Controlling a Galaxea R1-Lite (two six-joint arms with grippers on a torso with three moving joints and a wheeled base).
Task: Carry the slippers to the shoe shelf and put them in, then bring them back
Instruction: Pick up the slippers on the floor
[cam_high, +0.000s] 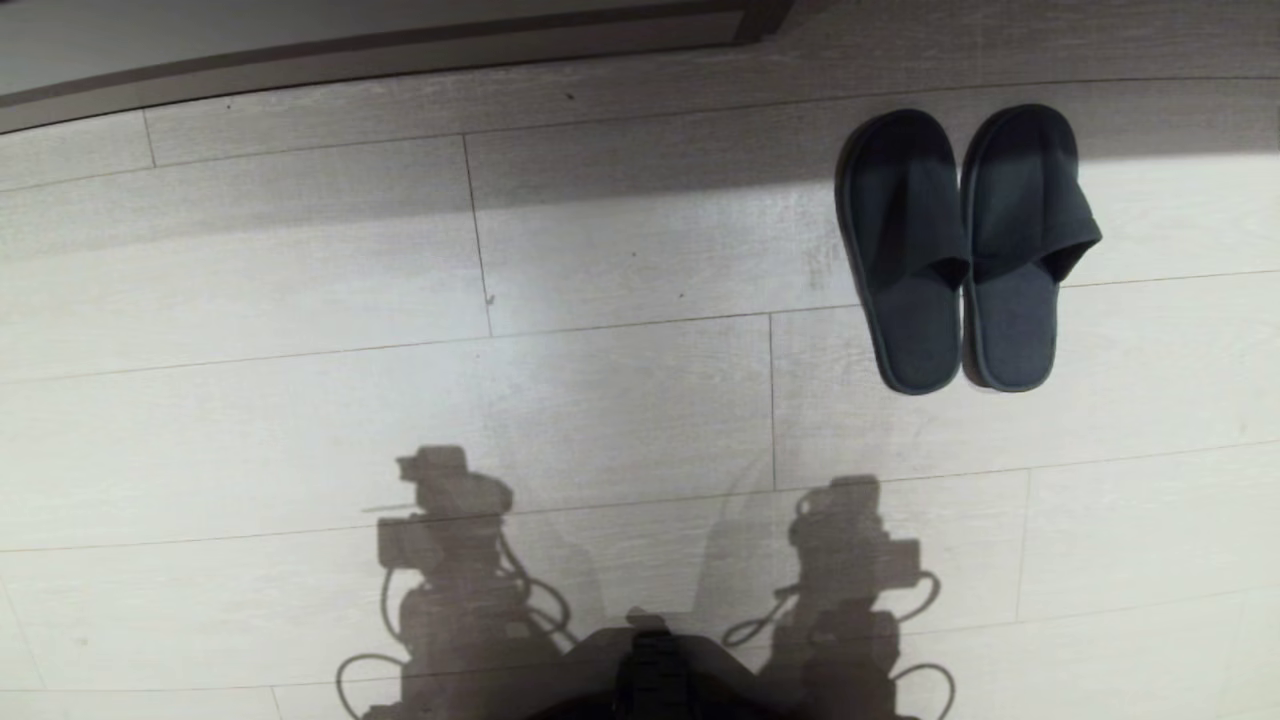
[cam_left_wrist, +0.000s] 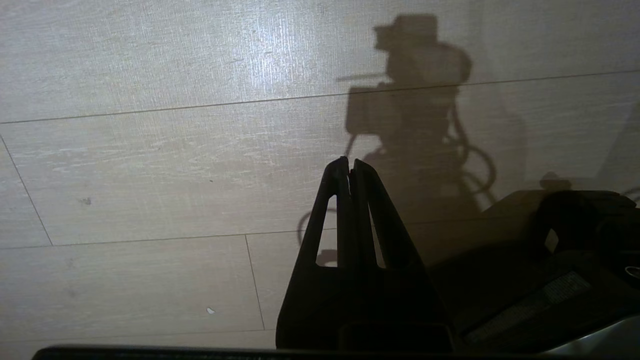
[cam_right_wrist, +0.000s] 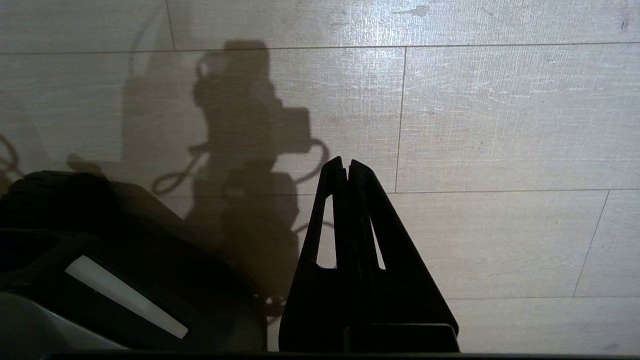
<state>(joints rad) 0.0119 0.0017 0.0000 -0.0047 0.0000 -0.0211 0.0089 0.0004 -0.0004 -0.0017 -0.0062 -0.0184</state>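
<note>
The slippers (cam_high: 965, 245), a dark slate-grey pair, lie side by side on the pale plank floor at the upper right of the head view, toes pointing away from me. Neither arm shows in the head view, only their shadows on the floor. In the left wrist view my left gripper (cam_left_wrist: 349, 161) hangs over bare floor, shut and empty. In the right wrist view my right gripper (cam_right_wrist: 346, 162) is likewise shut with nothing in it. The slippers appear in neither wrist view. The shoe shelf is out of view.
A dark skirting strip (cam_high: 400, 50) runs along the far edge of the floor at the top left. My dark base (cam_high: 650, 680) shows at the bottom middle, and also the base (cam_right_wrist: 100, 280) beside the right gripper. Pale floor planks (cam_high: 300, 400) stretch in front of me.
</note>
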